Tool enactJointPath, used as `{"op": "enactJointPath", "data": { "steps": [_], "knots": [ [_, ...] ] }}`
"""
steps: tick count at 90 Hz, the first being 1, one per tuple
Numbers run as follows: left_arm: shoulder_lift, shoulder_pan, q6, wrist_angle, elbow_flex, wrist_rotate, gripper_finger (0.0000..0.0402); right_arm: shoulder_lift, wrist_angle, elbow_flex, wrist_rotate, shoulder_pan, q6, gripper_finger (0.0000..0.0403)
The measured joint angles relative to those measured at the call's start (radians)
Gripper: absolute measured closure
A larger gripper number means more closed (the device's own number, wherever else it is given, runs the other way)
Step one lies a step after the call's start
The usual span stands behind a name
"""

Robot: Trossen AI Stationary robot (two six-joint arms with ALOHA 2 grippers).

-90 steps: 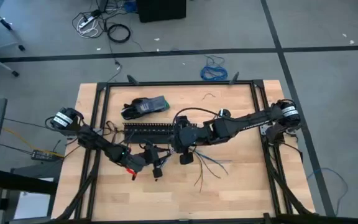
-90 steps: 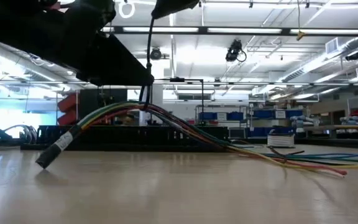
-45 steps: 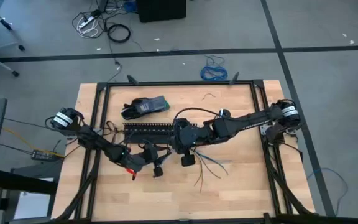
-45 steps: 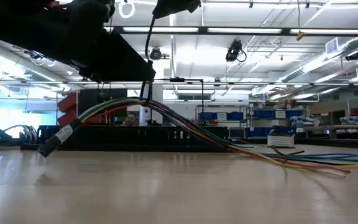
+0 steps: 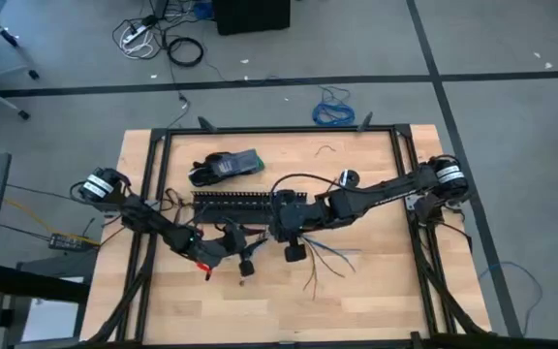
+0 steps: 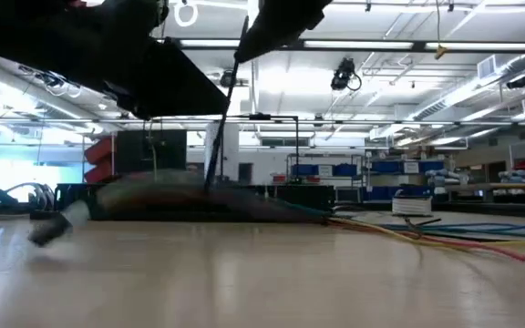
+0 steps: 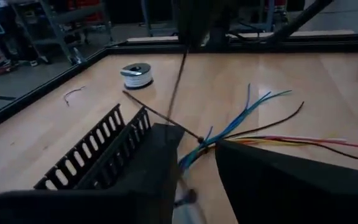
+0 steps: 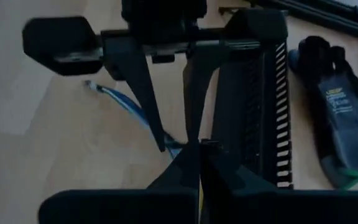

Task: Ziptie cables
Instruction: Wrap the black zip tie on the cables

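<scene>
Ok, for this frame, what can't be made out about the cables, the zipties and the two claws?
- Low view: the cables' raised stretch is motion-blurred; only the splayed ends are sharp.
- High view: the zipties are too thin to find; both arms overlap at mid-table, hiding the bundle where they meet.
- Left wrist view: the left claw's fingers cover the grip point.
- Right wrist view: the right claw pinches a thin strand; what it is stays unclear.

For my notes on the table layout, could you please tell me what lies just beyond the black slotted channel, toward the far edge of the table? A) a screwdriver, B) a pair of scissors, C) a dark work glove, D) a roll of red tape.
C: in the high view a dark work glove lies just past the black slotted channel, and the right wrist view shows it beside the channel.
</scene>
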Motion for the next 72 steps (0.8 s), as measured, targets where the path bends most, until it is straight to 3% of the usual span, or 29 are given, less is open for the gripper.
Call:
{"op": "enactJointPath", "data": {
  "steps": [54,72],
  "knots": [
    [0.0,-0.04,0.0,-0.001,0.0,0.012,0.0291,0.0,-0.016,0.0,-0.027,0.005,0.003,0.0403],
    [-0.001,-0.052,0.011,-0.018,0.0,-0.031,0.0291,0.0,-0.007,0.0,-0.052,0.01,0.011,0.0402]
  ]
}}
